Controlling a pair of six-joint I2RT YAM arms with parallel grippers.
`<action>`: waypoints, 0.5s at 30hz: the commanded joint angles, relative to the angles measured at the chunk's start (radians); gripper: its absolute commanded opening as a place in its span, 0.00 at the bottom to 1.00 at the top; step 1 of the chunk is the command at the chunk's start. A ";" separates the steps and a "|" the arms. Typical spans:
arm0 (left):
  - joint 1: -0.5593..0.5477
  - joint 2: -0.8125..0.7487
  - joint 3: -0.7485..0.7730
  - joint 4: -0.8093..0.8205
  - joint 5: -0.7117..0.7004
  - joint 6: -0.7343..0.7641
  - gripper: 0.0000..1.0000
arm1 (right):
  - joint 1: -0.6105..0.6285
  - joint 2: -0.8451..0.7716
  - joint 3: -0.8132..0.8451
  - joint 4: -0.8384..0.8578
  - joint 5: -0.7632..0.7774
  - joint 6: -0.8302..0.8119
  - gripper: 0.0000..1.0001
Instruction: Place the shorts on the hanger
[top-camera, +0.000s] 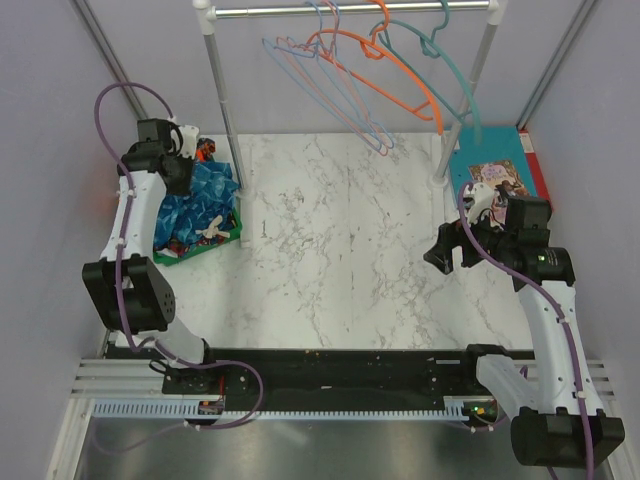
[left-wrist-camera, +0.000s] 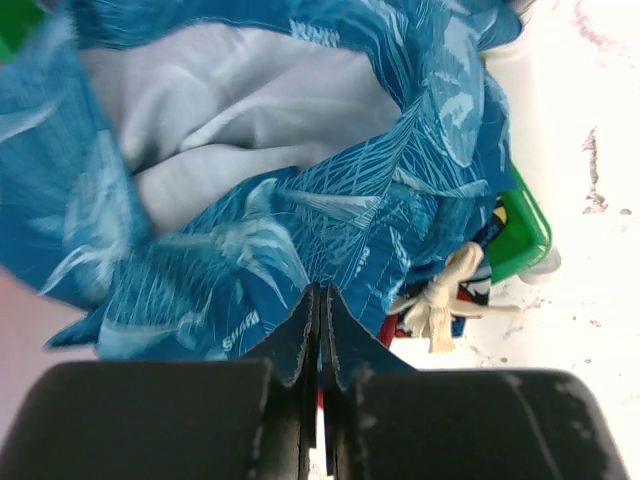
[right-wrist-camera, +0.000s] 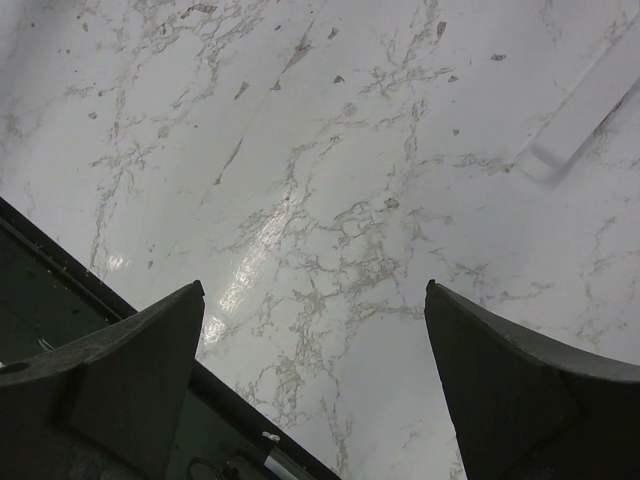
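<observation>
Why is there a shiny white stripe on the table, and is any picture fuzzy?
Right wrist view: that stripe is light glaring off the glossy marble table. Left wrist view: the shorts look a bit fuzzy at the left edge. Top external view: sharp and evenly lit.

You have almost nothing to read here. In the left wrist view, the shorts (left-wrist-camera: 300, 200) carry one short line of white lettering (left-wrist-camera: 240, 322) worked into the print, toward 7 o'clock of that picture. It runs tilted and looks upside down, and the letters are too blurred for you to spell out. In the top view, the teal box (top-camera: 480, 160) at 2 o'clock on the table (top-camera: 340, 250) has a printed picture on its lid, but any words there are too small to tell.
</observation>
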 joint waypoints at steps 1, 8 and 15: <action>0.003 -0.122 0.123 -0.058 0.045 0.033 0.02 | -0.005 -0.003 0.032 0.003 -0.055 -0.018 0.98; 0.002 -0.164 0.439 -0.254 0.310 -0.034 0.02 | -0.005 -0.019 0.036 -0.005 -0.110 -0.029 0.98; -0.001 -0.190 0.738 -0.245 0.571 -0.237 0.02 | -0.005 -0.037 0.079 -0.046 -0.192 -0.095 0.98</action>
